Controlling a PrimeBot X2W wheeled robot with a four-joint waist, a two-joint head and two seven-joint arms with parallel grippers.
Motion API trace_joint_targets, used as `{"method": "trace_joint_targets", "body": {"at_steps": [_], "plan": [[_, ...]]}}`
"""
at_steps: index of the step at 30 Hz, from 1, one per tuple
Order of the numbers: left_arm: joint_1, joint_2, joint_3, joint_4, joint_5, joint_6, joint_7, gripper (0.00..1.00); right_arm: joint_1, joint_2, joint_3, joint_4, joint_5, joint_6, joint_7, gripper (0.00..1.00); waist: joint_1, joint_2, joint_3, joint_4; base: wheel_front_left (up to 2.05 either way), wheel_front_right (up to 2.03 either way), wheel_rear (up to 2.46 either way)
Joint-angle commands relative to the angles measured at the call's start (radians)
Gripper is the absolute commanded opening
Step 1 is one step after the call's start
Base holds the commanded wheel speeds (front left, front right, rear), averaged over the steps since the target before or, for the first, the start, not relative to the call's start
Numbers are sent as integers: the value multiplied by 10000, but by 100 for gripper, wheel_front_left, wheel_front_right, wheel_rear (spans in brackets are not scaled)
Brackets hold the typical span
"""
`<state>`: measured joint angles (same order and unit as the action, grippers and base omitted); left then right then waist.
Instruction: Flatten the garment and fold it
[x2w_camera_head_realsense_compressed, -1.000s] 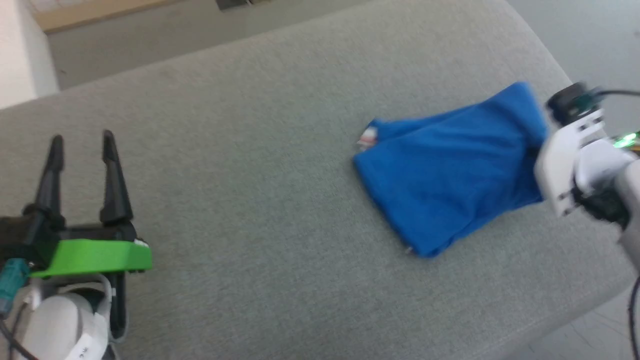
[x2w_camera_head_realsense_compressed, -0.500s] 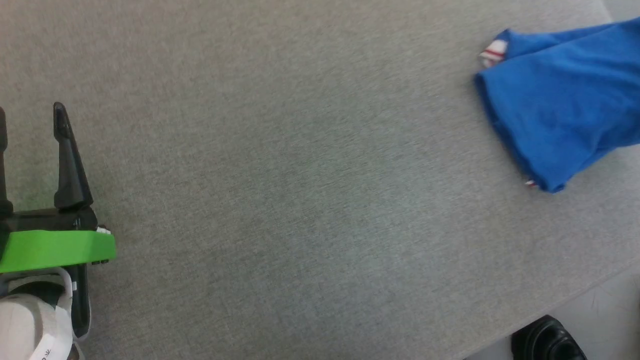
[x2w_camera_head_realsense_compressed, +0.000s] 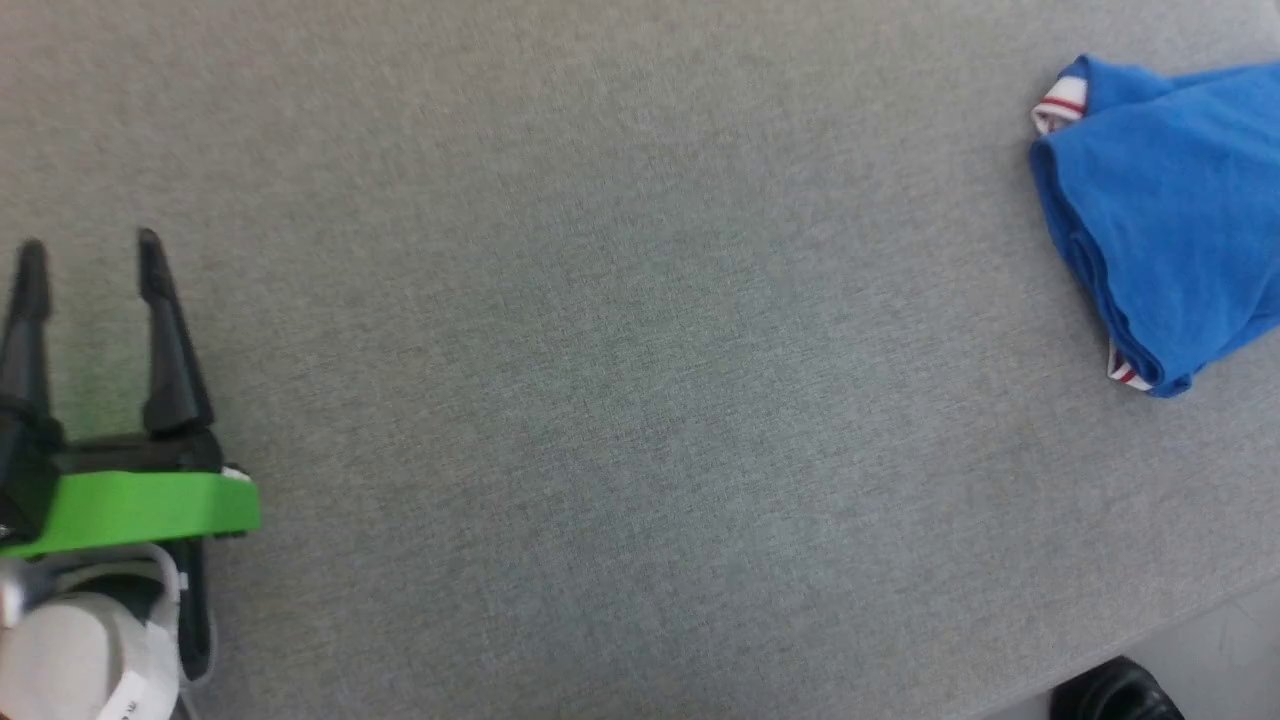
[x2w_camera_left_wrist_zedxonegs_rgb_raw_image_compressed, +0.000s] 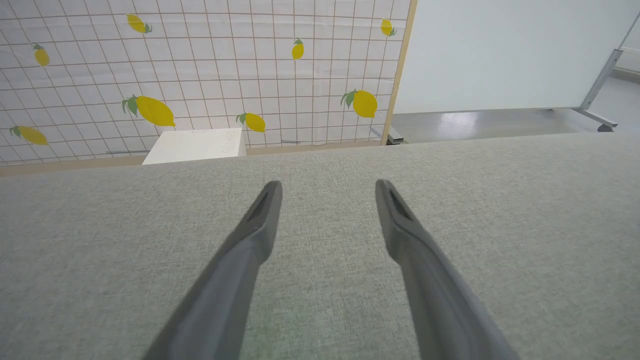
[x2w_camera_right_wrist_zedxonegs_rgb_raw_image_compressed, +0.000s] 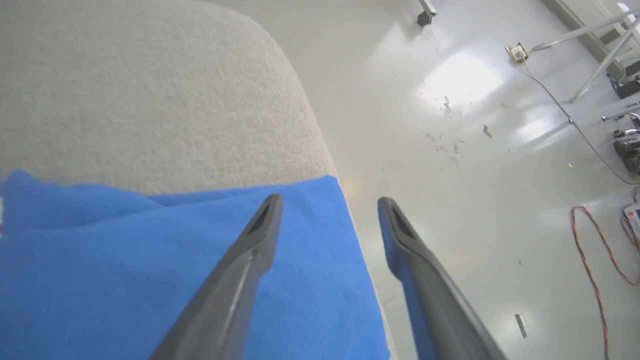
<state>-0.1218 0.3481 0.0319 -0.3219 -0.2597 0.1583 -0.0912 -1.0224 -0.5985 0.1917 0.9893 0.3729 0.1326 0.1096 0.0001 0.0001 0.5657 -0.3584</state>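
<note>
The garment (x2w_camera_head_realsense_compressed: 1170, 220) is a folded bright blue shirt at the right edge of the head view, with white, red-striped cuffs peeking out at its left corners. It lies on the grey fabric table (x2w_camera_head_realsense_compressed: 600, 350). In the right wrist view my right gripper (x2w_camera_right_wrist_zedxonegs_rgb_raw_image_compressed: 329, 199) is moving, open, well above the garment (x2w_camera_right_wrist_zedxonegs_rgb_raw_image_compressed: 125, 280), its fingers straddling the blue edge at the table's rounded corner. My left gripper (x2w_camera_head_realsense_compressed: 90, 245) hovers open at the lower left, far from the garment, with nothing between its fingers (x2w_camera_left_wrist_zedxonegs_rgb_raw_image_compressed: 327, 184).
The table's near edge runs along the lower right, with a dark shoe-like thing (x2w_camera_head_realsense_compressed: 1115, 695) on the floor below it. Past the corner lies glossy floor with an orange cable (x2w_camera_right_wrist_zedxonegs_rgb_raw_image_compressed: 595, 260). Behind the table are a lemon-print wall (x2w_camera_left_wrist_zedxonegs_rgb_raw_image_compressed: 200, 65) and a white box (x2w_camera_left_wrist_zedxonegs_rgb_raw_image_compressed: 195, 145).
The head camera has swung left and down, so the garment now sits at the picture's right edge and the right arm has left it. My left gripper stays open.
</note>
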Motion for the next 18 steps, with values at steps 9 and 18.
{"method": "trace_joint_targets", "body": {"at_steps": [9, 18], "plan": [[325, -841, -110, 1336, -748, -186, -1182, 100, 891, 714, 195, -3607, 1975, -19, -1734, 100, -1, -1, -2814, 1161, 0, 0, 0], [487, -1308, -104, 1970, -1022, -202, -1519, 100, 3136, 2558, -510, -6654, 1828, -19, -3115, 100, -1, -1, -4151, 2350, 0, 0, 0]]}}
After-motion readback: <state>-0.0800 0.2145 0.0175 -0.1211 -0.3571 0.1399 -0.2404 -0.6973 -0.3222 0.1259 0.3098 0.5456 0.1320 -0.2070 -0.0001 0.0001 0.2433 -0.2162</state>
